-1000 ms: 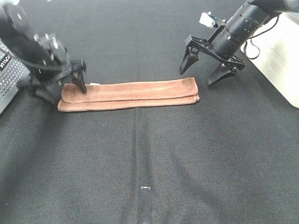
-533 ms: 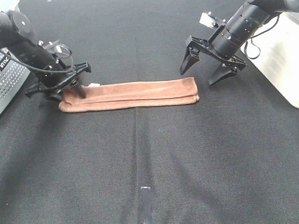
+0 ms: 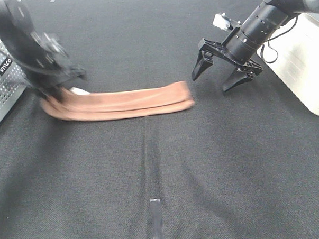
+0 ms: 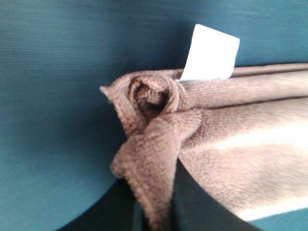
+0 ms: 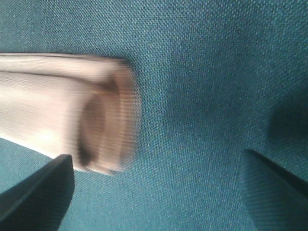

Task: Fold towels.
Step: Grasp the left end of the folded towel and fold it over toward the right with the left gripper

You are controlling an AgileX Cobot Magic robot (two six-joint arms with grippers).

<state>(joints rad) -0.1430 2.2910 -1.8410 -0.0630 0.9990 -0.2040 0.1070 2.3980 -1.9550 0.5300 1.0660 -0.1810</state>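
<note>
Since the earlier frame, the folded reddish-brown towel (image 3: 121, 102) has shifted along the black counter (image 3: 161, 167) toward the left arm. Its free end now lies farther from the right fingers (image 3: 200, 62). The left fingers (image 4: 187, 211) pinch the bunched short end, close to the white tag (image 4: 210, 52). The towel lies as a long, narrow, motion-blurred strip. The right fingers are spread wide, clear of the towel, gripping nothing.

black cloth tbl (image 3: 214, 164) | grey perforated box (image 3: 1, 102) left | white box (image 3: 305, 65) right
</note>
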